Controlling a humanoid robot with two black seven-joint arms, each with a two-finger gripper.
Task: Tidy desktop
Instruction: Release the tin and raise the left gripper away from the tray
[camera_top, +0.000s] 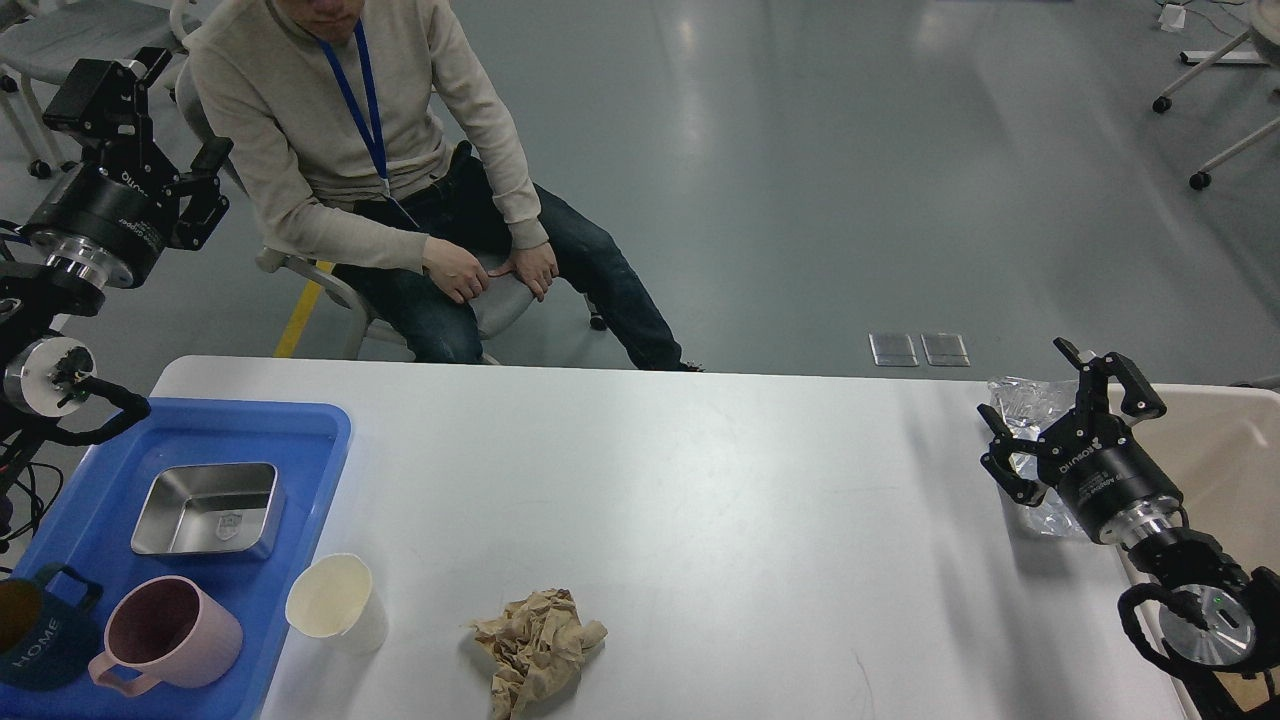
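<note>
— What's closest on the desktop (700, 480)?

— The white desktop fills the lower frame. At its near edge lies a crumpled brown paper (538, 650). Left of it stands a cream paper cup (332, 600), just beside the blue tray (300, 440).

— And in the tray?

— A pink mug (170, 635), a dark blue mug (40, 635) at the corner, and a steel dish (207, 508) behind them.

— The arms?

— The right gripper (1060, 410) is spread wide, holding nothing, over a crinkled clear wrapper (1020, 410) next to the beige bin (1230, 450). The left gripper (150, 110) is raised off the table's left side, fingers parted, empty.

— Beyond?

— A seated person (400, 160) in a beige sweater.
</note>
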